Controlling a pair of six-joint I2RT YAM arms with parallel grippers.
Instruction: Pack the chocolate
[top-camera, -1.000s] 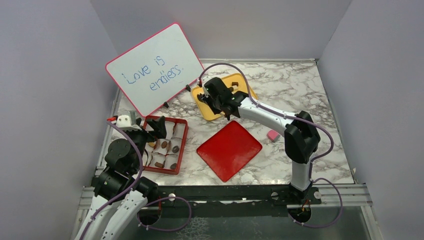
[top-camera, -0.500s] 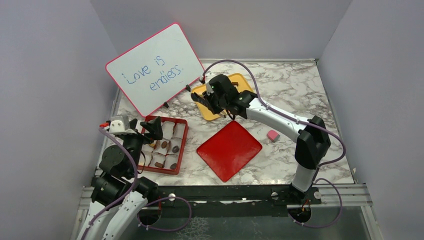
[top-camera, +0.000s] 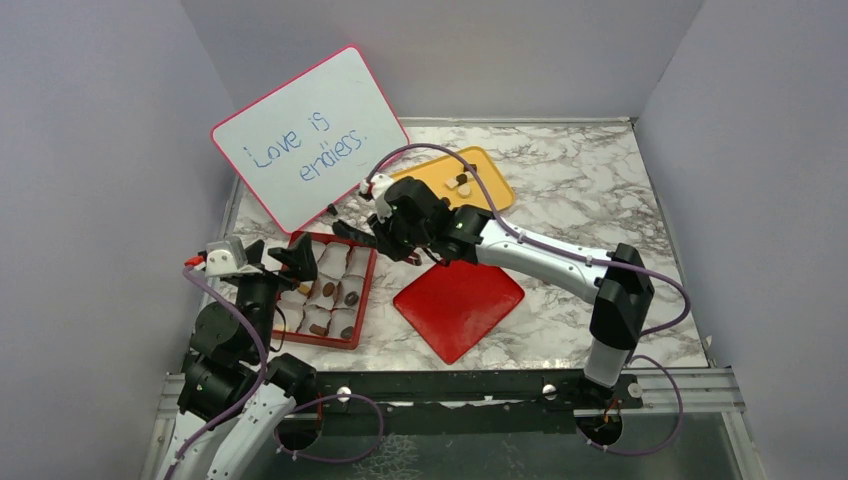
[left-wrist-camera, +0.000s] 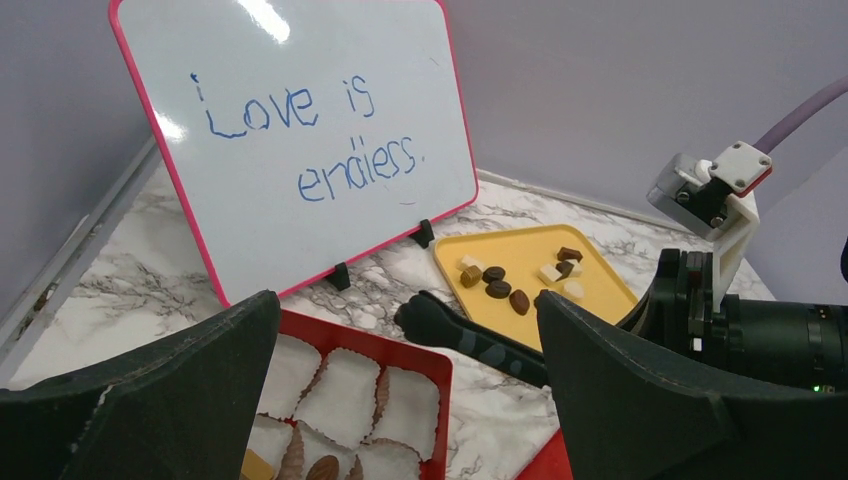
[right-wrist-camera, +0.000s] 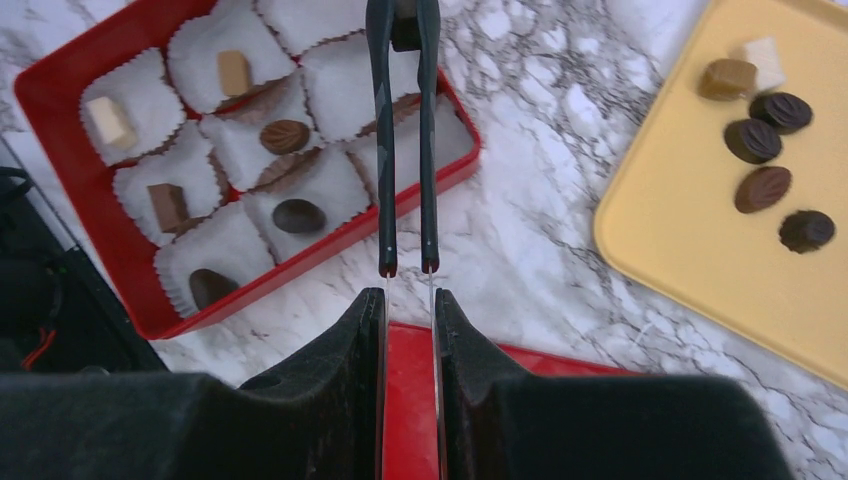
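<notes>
Grey walls are enclosing a marble table (top-camera: 600, 190) on three sides. At the far left, a whiteboard (top-camera: 310, 135) is standing tilted on two black feet, reading "Love is endless." A red box (top-camera: 365, 295) is sitting at the near left, lined with white paper cups (right-wrist-camera: 330, 85). Chocolate (right-wrist-camera: 285, 137) is lying in six of them, one piece per cup, in dark, tan and cream. More chocolate is lying loose on the yellow tray (right-wrist-camera: 680, 200) at the far centre, apart from the box. A flat red square (top-camera: 458, 300) is lying on the table beside the box, nearer the arms than the tray. The right gripper (top-camera: 345, 229) is hanging near the box's far-right cups, with its long thin fingers (right-wrist-camera: 381, 150) pointing toward the left arm. Its jaws are standing nearly closed and almost parallel, and a small dark piece (right-wrist-camera: 405, 28) is sitting pinched between the tips at the top edge of the right wrist view. That piece is not touching a cup. The left gripper (top-camera: 282, 255) is hovering over the box's left edge, jaws spread fully wide and holding nothing.
</notes>
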